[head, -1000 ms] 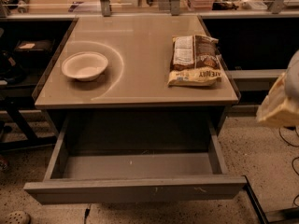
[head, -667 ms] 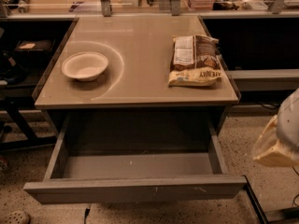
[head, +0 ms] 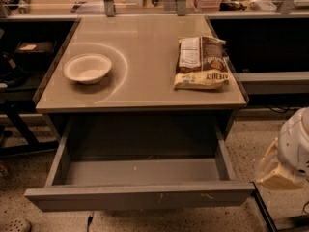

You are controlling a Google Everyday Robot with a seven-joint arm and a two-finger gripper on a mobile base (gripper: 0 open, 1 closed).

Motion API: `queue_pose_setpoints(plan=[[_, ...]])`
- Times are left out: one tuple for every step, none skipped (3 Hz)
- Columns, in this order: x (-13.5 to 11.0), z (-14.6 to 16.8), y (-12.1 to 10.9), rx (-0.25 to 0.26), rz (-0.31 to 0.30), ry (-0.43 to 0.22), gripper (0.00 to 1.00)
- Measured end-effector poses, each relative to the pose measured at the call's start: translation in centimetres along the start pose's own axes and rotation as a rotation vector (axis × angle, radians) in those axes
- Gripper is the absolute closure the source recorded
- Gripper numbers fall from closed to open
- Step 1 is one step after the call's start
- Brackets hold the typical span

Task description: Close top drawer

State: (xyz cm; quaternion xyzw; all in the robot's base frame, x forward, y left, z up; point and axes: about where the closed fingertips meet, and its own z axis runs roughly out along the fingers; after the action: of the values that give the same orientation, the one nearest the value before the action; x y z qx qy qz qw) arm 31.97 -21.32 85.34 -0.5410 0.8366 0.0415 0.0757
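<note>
**Desk:** How far along are we with the closing?

**Floor:** By our reading, nothing is done. The wide, shallow grey metal top drawer [head: 140, 195] stands pulled far out from under the table. Its flat, scratched front lies just left of the white-and-cream gripper [head: 277, 170]. The gripper hangs off the drawer's right corner and is not touching it. We cannot tell whether it is open or closed. The whole push inward is left to do.

**Desk:** Is there any writing we can read?

**Floor:** Beyond the gripper and to its left, a crinkled brown-and-cream snack bag [head: 202, 62] lies on the tan tabletop [head: 145, 47]. Bold dark letters run along its cream band, but we cannot read them with confidence. A white panel carries print too fine to read. Farther left sits a shallow round white bowl [head: 87, 67] with no markings.
</note>
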Motion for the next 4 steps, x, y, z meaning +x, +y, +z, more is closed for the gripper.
queue_pose_setpoints(plan=[[-0.1,6.3,2.7,-0.112,0.006,-0.002,1.00],[-0.4,12.7,5.0,-0.221,-0.008,-0.008,1.00],[-0.9,16.2,6.0,-0.274,-0.023,-0.011,1.00],[-1.9,18.4,5.0,-0.285,-0.066,-0.011,1.00]])
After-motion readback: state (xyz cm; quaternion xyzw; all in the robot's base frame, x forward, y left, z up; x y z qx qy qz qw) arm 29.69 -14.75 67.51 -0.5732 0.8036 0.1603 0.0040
